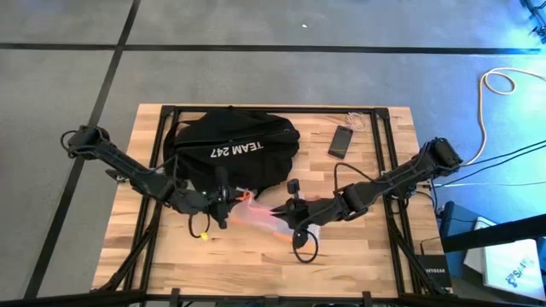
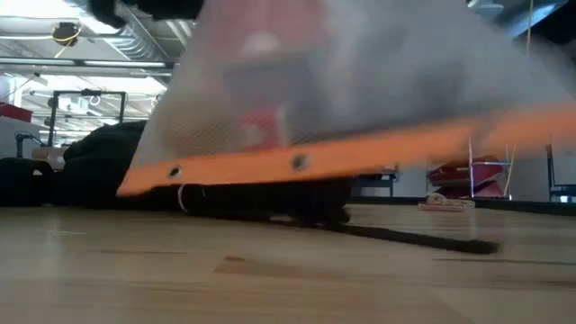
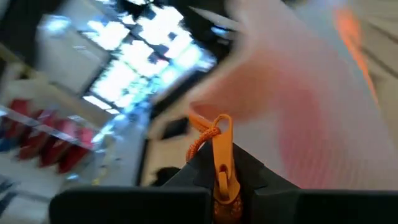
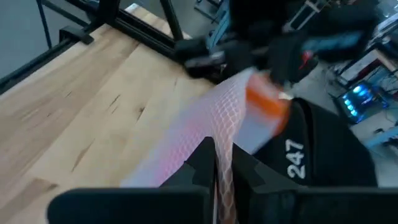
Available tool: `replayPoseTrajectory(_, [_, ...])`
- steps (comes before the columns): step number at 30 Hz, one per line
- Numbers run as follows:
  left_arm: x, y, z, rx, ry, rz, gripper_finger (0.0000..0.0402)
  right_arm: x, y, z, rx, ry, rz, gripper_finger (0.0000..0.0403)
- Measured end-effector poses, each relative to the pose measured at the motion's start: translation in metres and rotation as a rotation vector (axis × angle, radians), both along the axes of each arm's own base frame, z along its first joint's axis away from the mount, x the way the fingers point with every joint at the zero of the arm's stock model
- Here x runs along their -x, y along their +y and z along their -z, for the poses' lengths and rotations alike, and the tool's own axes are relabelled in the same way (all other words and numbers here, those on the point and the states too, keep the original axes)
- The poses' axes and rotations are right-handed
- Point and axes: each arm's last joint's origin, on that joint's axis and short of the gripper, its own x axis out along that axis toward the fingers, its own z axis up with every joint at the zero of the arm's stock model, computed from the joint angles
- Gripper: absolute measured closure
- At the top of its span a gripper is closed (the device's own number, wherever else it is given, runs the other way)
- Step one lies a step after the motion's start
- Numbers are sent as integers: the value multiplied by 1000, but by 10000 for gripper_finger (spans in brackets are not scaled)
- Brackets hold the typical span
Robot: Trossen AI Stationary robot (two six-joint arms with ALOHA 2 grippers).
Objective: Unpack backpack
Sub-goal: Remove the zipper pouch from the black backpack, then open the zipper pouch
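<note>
The black backpack (image 1: 235, 149) lies at the far middle of the table, with its white lettering "TEAM 247" facing up. A see-through pink mesh pouch with an orange zip edge (image 1: 258, 213) spans between my two grippers, just on the near side of the backpack. My left gripper (image 1: 226, 202) is shut at the pouch's left end. My right gripper (image 1: 286, 213) is shut at its right end. In the low view the pouch (image 2: 360, 90) hangs clear above the wood, and its orange edge (image 2: 360, 153) is tilted. The backpack (image 2: 99, 153) lies behind it. My left gripper pinches the pouch's orange zip pull (image 3: 222, 155) between its two fingers, and an orange cord loop shows just beyond the fingertips. The pouch is lifted clear of the table. My right gripper pinches the pouch's pink mesh wall (image 4: 222, 158) between its two fingers, at the end away from the orange zip corner (image 4: 267, 106). I cannot tell whether it holds one layer or several.
A flat black phone (image 1: 341, 141) lies to the right of the backpack. A small yellow piece (image 1: 205, 236) and a black cable loop (image 1: 303, 249) hang from my left arm by its gripper. A black strap (image 2: 405, 236) trails across the wood.
</note>
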Motion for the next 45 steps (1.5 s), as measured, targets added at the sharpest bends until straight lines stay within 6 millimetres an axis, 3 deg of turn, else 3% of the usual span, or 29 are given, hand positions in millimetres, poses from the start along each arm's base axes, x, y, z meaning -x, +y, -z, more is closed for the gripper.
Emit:
replayPoseTrajectory(5, [2, -1, 17, -7, 127, 8, 401, -4, 1, -16, 2, -37, 10, 402])
replayPoseTrajectory(9, [1, -3, 19, -82, 122, -41, 401, -1, -1, -11, 42, 51, 10, 402])
replayPoseTrajectory(14, [0, 0, 13, -219, 78, -151, 401, 4, -7, 0, 118, 174, 35, 402])
replayPoseTrajectory(20, [-3, 4, 1, -327, 11, -276, 401, 8, -17, 1, 294, 185, 261, 402])
replayPoseTrajectory(25, [-6, 9, -7, -322, -40, -329, 401, 11, -28, 4, 411, 214, 411, 402])
replayPoseTrajectory(31, [-7, 11, -3, -273, -36, -313, 401, 12, -28, 7, 430, 233, 417, 399])
replayPoseTrajectory(37, [-7, 11, -3, -246, -46, -314, 401, 12, -27, 7, 395, 229, 411, 359])
replayPoseTrajectory(45, [-15, 6, 10, -239, -11, -262, 401, 12, -28, 7, 405, 225, 425, 260])
